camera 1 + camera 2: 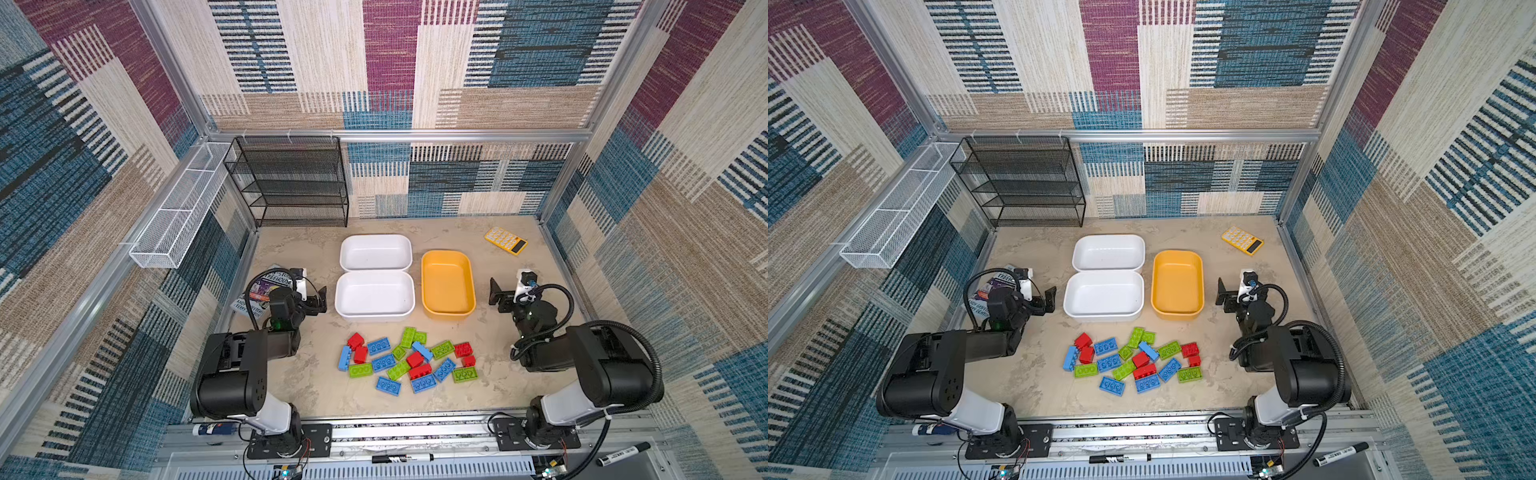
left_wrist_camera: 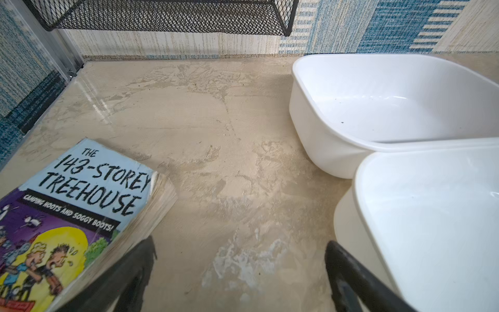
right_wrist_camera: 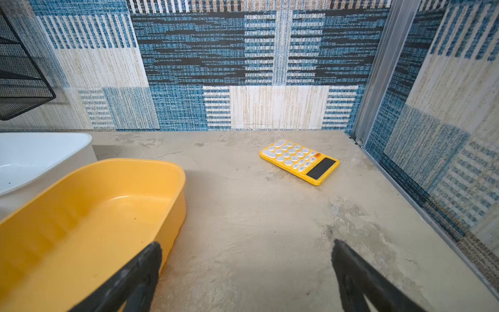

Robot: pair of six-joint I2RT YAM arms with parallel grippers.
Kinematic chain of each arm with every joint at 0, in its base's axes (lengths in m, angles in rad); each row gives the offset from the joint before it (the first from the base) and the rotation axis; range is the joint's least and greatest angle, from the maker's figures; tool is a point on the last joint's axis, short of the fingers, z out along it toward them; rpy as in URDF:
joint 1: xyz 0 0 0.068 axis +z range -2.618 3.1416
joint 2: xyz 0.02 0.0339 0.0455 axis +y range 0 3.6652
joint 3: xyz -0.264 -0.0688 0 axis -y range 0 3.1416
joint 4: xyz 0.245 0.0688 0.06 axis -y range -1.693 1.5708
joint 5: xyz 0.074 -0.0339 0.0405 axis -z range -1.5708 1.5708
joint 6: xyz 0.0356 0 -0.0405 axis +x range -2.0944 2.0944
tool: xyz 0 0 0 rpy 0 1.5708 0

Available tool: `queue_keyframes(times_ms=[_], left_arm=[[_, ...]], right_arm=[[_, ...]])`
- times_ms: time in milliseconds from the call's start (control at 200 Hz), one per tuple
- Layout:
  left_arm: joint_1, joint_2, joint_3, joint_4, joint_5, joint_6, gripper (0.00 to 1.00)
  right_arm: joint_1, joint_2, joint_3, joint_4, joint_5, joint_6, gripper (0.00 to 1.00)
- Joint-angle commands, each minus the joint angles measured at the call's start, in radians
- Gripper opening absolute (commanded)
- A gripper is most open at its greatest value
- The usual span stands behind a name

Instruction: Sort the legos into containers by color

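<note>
Several legos (image 1: 409, 361) (image 1: 1133, 361) in red, blue and lime green lie in a loose pile at the front middle of the table, seen in both top views. Behind them stand three empty containers: a far white one (image 1: 375, 251) (image 2: 378, 108), a near white one (image 1: 374, 297) (image 2: 432, 216) and a yellow-orange one (image 1: 448, 282) (image 3: 94, 216). My left gripper (image 1: 321, 299) (image 1: 1049, 300) (image 2: 240, 243) hangs open and empty just left of the near white container. My right gripper (image 1: 497, 295) (image 1: 1224, 296) (image 3: 247, 243) is open and empty just right of the yellow one. Neither wrist view shows the legos.
A paperback book (image 1: 266, 291) (image 2: 75, 202) lies under the left arm by the left wall. A yellow calculator (image 1: 505, 240) (image 3: 299, 162) sits at the back right. A black mesh rack (image 1: 291, 183) stands at the back left, beside a white wire basket (image 1: 178, 212). Markers (image 1: 401, 458) lie on the front rail.
</note>
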Motion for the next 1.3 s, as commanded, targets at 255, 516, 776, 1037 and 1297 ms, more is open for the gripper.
queue_keyframes(times_ms=[255,516,776,1037,1297], left_arm=[[0.002,-0.002,0.004,0.017,0.013,0.008,0.99],[0.002,-0.002,0.005,0.017,0.013,0.008,0.99],[0.002,0.000,0.006,0.015,0.013,0.008,0.99],[0.000,-0.058,-0.011,0.004,-0.066,-0.019,0.99],[-0.001,-0.348,0.139,-0.496,-0.014,-0.018,0.99]], right_arm=[[0.001,-0.003,-0.002,0.034,-0.002,0.008,0.99],[0.001,-0.002,-0.002,0.034,-0.003,0.008,0.99],[0.001,-0.001,-0.001,0.034,-0.004,0.010,0.99],[0.000,-0.064,0.053,-0.105,-0.073,-0.017,0.99],[0.000,-0.270,0.094,-0.314,-0.154,-0.047,0.99]])
